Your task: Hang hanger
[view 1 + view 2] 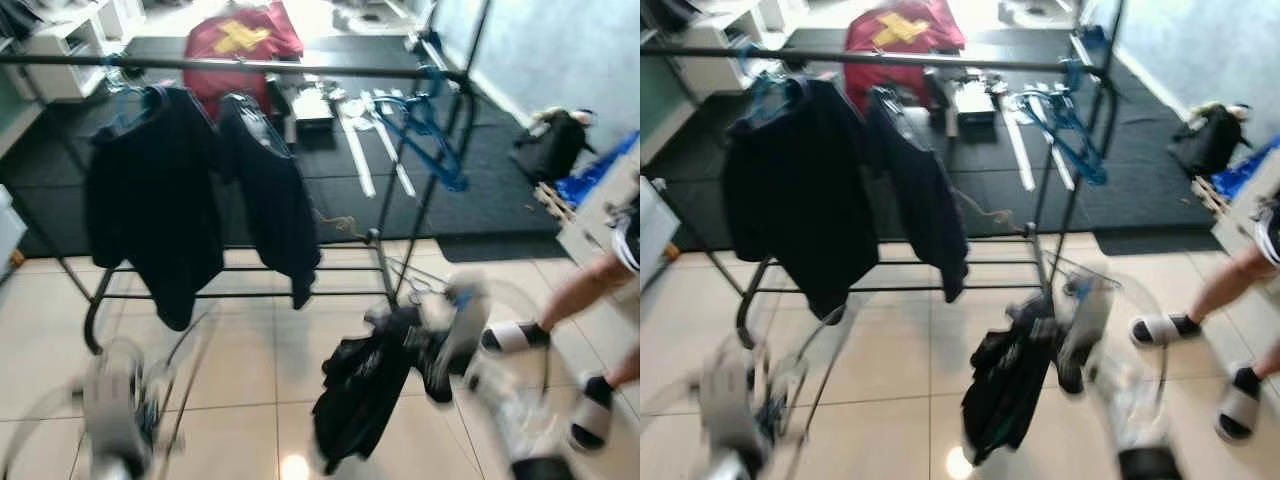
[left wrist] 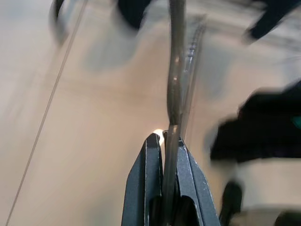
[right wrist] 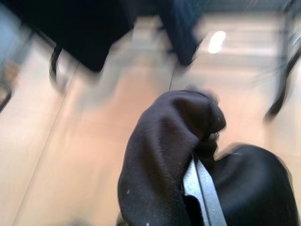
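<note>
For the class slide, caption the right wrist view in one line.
Right gripper clamps a bunched black garment above the tiled floor, dark clothes hanging behind.

Black clothes rack; navy garments; blue hangers; red bag with yellow cross; beige floor tiles; black garment.
</note>
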Robot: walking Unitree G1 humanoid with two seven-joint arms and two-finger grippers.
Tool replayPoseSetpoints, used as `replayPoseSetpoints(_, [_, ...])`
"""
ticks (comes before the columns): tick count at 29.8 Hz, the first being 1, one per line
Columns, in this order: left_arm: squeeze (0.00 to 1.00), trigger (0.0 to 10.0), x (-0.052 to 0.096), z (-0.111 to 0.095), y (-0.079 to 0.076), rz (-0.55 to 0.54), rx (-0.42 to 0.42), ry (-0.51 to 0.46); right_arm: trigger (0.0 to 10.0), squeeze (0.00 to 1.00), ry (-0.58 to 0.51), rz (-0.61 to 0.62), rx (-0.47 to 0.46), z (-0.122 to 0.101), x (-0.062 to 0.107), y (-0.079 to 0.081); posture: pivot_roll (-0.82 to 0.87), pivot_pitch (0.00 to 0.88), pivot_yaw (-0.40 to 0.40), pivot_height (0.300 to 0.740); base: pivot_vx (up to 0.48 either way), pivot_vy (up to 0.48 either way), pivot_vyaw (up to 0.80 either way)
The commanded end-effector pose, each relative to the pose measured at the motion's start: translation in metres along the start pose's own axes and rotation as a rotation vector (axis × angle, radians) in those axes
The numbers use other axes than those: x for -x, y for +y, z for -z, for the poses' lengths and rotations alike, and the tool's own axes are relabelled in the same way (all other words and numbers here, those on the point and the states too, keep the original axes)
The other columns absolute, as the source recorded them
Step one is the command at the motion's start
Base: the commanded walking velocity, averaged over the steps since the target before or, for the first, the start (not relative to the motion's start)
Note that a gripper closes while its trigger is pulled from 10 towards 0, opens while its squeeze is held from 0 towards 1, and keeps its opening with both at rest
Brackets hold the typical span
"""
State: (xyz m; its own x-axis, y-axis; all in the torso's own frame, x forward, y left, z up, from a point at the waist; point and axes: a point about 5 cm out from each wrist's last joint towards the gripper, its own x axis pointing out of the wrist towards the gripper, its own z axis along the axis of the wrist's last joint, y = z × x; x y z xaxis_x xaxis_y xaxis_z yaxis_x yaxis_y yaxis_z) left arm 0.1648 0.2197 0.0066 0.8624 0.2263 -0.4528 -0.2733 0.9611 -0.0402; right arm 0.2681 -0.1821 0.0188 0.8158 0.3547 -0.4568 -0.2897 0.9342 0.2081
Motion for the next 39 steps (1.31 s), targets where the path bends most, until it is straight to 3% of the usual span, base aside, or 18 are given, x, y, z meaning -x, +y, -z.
replayPoseSetpoints(1, [0.00,10.0,-0.002,-0.006,0.000,-0.005,0.035,-0.062,10.0,0.00,-0.056,-0.003,0.053,-0.007,0.001,0.000,-0.10,0.152,-0.031,0.740,0.000,0.000,0.80])
replayPoseSetpoints(4, [0.00,10.0,-0.006,-0.003,-0.002,0.023,0.078,-0.062,10.0,0.00,-0.039,0.001,0.021,0.007,0.002,0.000,-0.09,0.156,-0.033,0.740,0.000,0.000,0.79])
replayPoseSetpoints(5, [0.00,10.0,-0.008,-0.004,-0.003,0.061,0.136,-0.064,10.0,0.00,-0.038,0.003,-0.011,0.008,0.001,-0.001,-0.11,0.154,-0.029,0.740,0.000,0.000,0.78])
replayPoseSetpoints(8, [0.00,10.0,-0.013,-0.007,-0.004,0.082,0.172,-0.077,10.0,0.00,-0.039,0.013,-0.036,0.007,-0.003,0.000,-0.11,0.151,-0.032,0.740,0.000,0.000,0.77])
replayPoseSetpoints(19, [0.00,10.0,-0.018,-0.004,-0.012,0.053,0.167,-0.098,10.0,0.00,-0.057,0.066,-0.039,0.009,-0.007,-0.004,-0.12,0.128,-0.037,0.740,0.000,0.000,0.78])
replayPoseSetpoints(24, [0.00,10.0,-0.019,0.000,-0.013,0.057,0.172,-0.106,10.0,0.00,-0.064,0.146,-0.021,0.006,0.001,-0.029,-0.14,0.122,-0.027,0.740,0.000,0.000,0.77])
replayPoseSetpoints(29, [0.00,10.0,-0.019,0.000,-0.012,0.061,0.170,-0.109,10.0,0.00,-0.065,0.156,-0.017,0.005,0.002,-0.031,-0.14,0.122,-0.024,0.740,0.000,0.000,0.77])
replayPoseSetpoints(34, [0.00,10.0,-0.015,0.003,0.007,0.013,0.175,-0.119,10.0,0.00,-0.077,0.159,-0.034,0.009,0.001,-0.028,-0.14,0.123,-0.016,0.740,0.000,0.000,0.78])
replayPoseSetpoints(39, [0.00,10.0,-0.015,0.004,0.015,-0.004,0.183,-0.121,10.0,0.00,-0.079,0.153,-0.034,0.010,0.001,-0.026,-0.14,0.125,-0.010,0.740,0.000,0.000,0.78])
